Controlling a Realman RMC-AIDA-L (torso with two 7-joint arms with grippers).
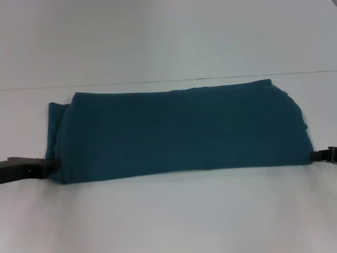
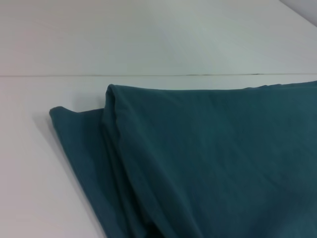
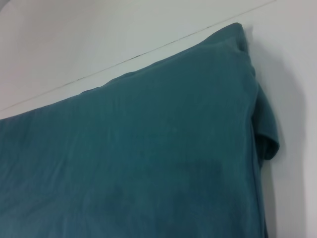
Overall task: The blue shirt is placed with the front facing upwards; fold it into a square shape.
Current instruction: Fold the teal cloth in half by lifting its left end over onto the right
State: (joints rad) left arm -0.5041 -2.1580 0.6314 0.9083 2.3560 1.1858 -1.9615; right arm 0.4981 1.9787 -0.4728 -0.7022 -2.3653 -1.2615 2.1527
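1. Only the tip of the left hand shows, at the near left corner of the blue shirt; the rest of it runs off the picture's left side, and I cannot tell how far its fingers are parted or whether they pinch the cloth
2. The right hand is cut off at the picture's right side, touching the shirt's near right corner; whether it is parted or clamped cannot be told either
3. Neither wrist view shows its own arm's fingers, only teal cloth and pale surface
4. No lettering, collar or tag is visible; the shirt's upper face is plain teal
5. One shirt, lying as a long folded band across the middle of the surface, its long sides running left to right
6. At the left end an under layer sticks out past the top fold; at the right end a small flap of cloth hangs out beside the edge
7. Two hands, one at each near corner of the band
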